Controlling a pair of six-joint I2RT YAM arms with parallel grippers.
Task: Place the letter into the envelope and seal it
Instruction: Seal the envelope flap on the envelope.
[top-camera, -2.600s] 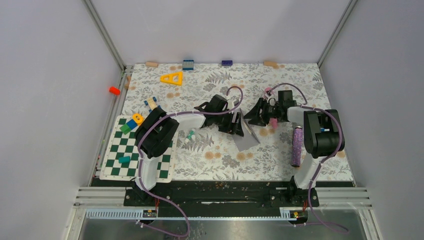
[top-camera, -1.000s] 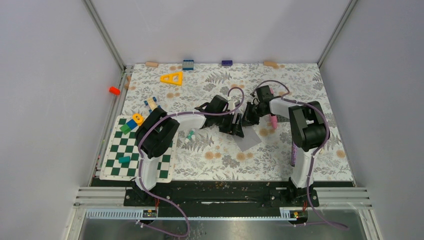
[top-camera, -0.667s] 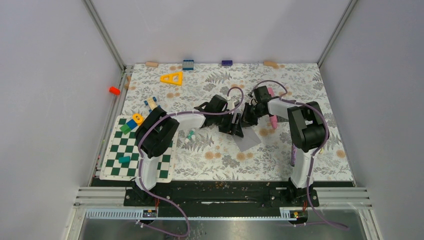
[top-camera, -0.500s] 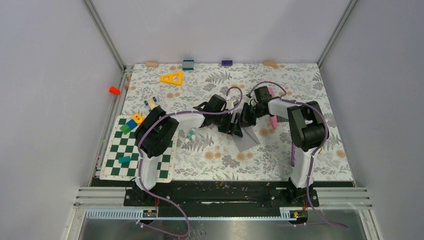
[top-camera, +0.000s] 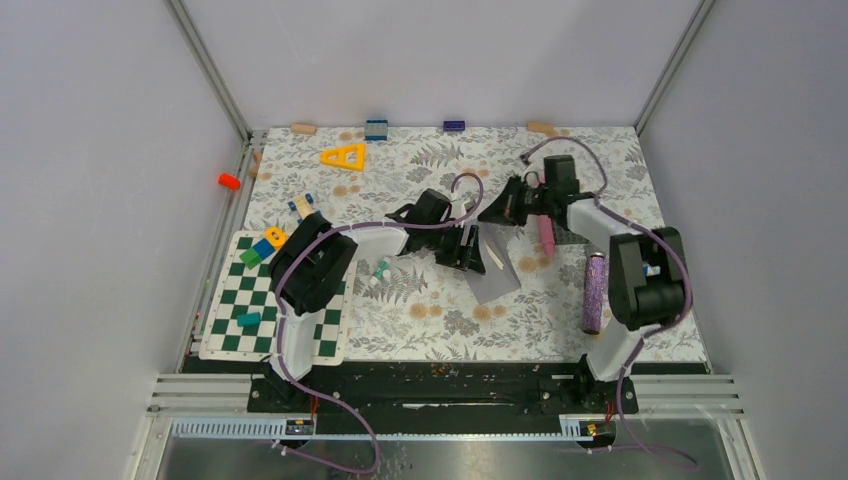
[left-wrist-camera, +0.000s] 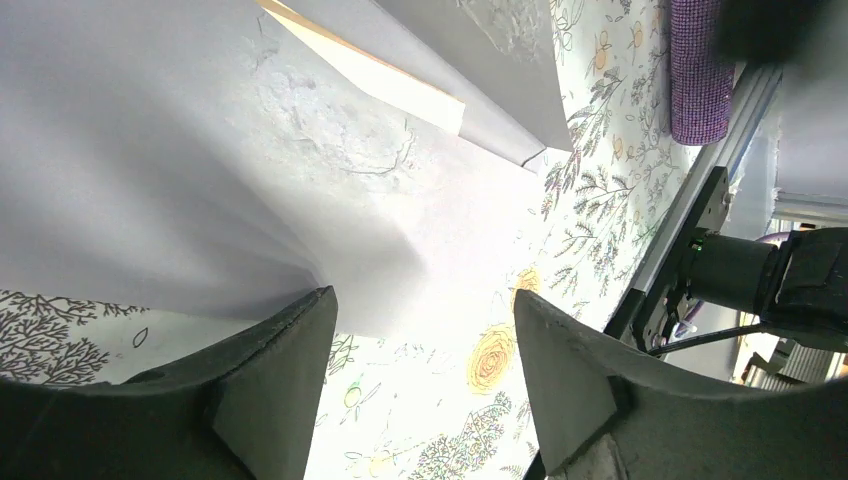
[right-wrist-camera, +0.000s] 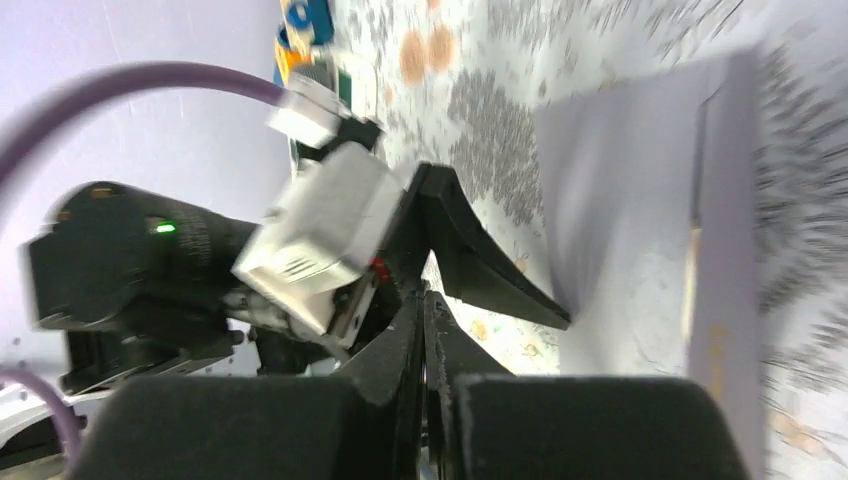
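The grey envelope (top-camera: 497, 274) lies at the table's middle, its flap side lifted. A thin tan edge of the letter (top-camera: 493, 255) shows along the envelope's mouth, and the same letter (left-wrist-camera: 372, 68) peeks from under a grey layer of the envelope (left-wrist-camera: 200, 180) in the left wrist view. My left gripper (top-camera: 478, 254) stands open at the envelope's left edge, its fingers (left-wrist-camera: 275, 385) spread over the floral cloth with nothing between them. My right gripper (top-camera: 490, 213) is shut and empty, just beyond the envelope's far end. In the right wrist view its shut fingertips (right-wrist-camera: 425, 318) point toward the envelope (right-wrist-camera: 620, 200).
A pink marker (top-camera: 546, 232) and a purple glitter roller (top-camera: 594, 293) lie right of the envelope. A green-and-white chessboard (top-camera: 270, 305) with small blocks sits at the left. A yellow triangle (top-camera: 344, 156) and several blocks line the back edge.
My right gripper has drawn back from the envelope upward and a little toward the back edge. The left arm and the envelope have stayed put.
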